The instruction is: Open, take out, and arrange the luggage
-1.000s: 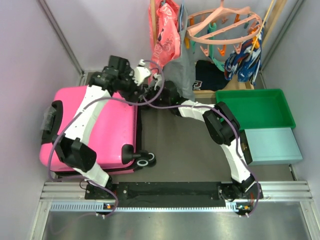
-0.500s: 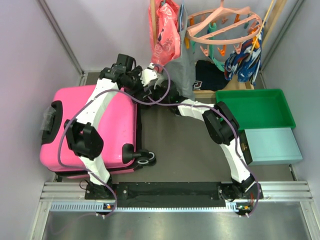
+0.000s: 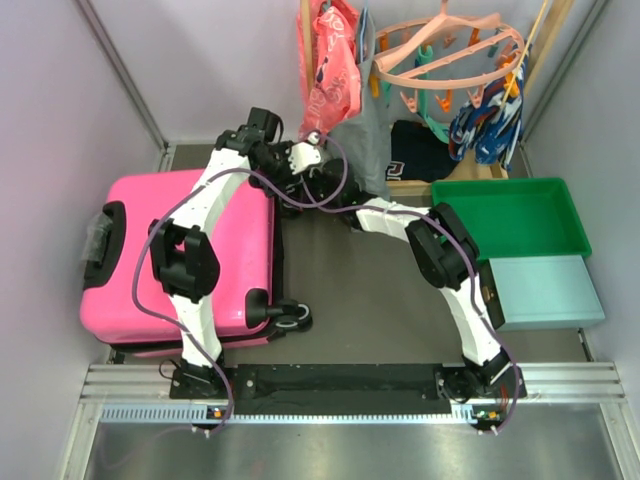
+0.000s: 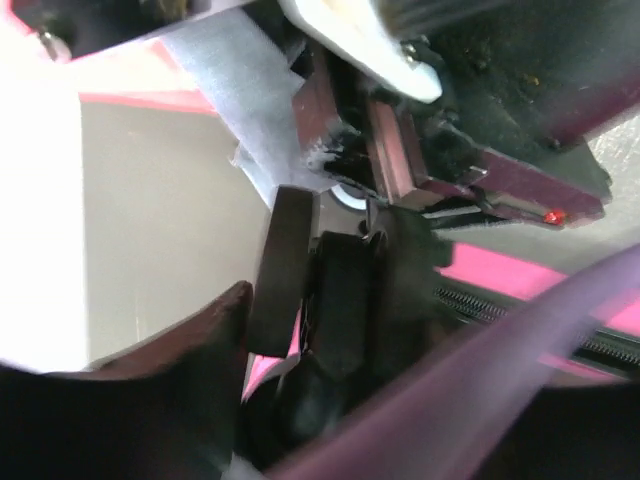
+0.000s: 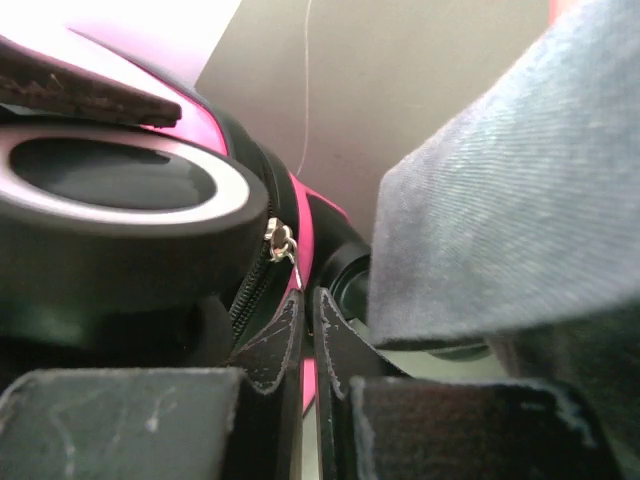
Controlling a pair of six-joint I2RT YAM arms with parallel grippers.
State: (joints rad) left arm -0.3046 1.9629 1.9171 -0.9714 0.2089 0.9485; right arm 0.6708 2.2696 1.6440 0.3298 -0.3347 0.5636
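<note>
Now the one pink luggage (image 3: 190,250), hard and smooth, lies flat and shut. The right gripper (image 5: 308,305) is at its corner, and its two rough black fingers (image 5: 275,345) are almost together. One shiny zipper pull (image 5: 283,243) hangs just above their tips. One round black wheel (image 5: 120,190) sits to their left and soft grey cloth (image 5: 500,200) to their right. The left gripper (image 3: 305,160) is close by, and its fingers are partly open.

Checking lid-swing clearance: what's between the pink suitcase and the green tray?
Top view: the right arm crosses bare dark tabletop between the suitcase and the green tray; nothing loose.
</note>
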